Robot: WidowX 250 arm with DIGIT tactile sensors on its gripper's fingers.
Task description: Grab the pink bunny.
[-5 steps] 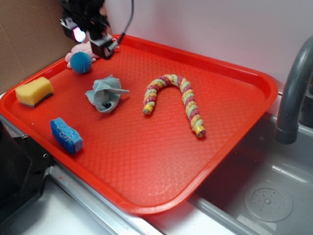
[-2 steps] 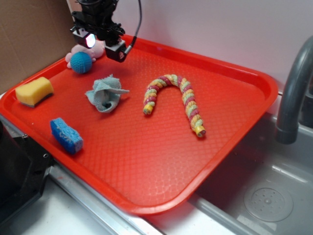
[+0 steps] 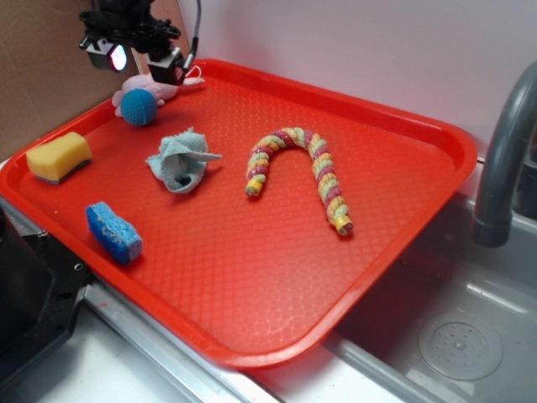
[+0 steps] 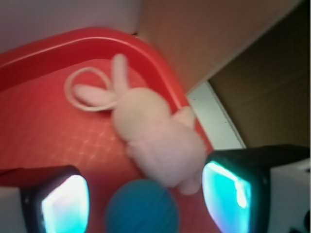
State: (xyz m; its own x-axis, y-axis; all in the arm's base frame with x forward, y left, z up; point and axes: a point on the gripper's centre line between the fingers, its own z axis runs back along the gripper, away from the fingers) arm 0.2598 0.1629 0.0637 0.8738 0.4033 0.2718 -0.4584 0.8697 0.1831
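The pink bunny [image 3: 149, 85] lies in the far left corner of the red tray [image 3: 403, 243], its blue ball [image 3: 139, 107] toward the front. In the wrist view the pale pink bunny [image 4: 158, 138] lies with ears and a cord loop pointing away, and its blue ball [image 4: 142, 208] sits low between the fingers. My gripper [image 3: 138, 60] hovers just above the bunny, open, its lit fingers [image 4: 65, 204] standing wide on either side with nothing held. The gripper [image 4: 146, 201] is above the toy, apart from it.
On the tray lie a grey-blue rag [image 3: 180, 161], a pink-yellow striped rope toy [image 3: 302, 172], a yellow sponge [image 3: 59, 155] and a blue sponge [image 3: 114, 232]. Cardboard [image 3: 42, 67] rises behind the tray's left corner. A sink with a grey faucet [image 3: 503, 159] is at the right.
The gripper swung right along the tray's back, then came back left and now hangs over the bunny's corner. Objects on the tray have not moved.
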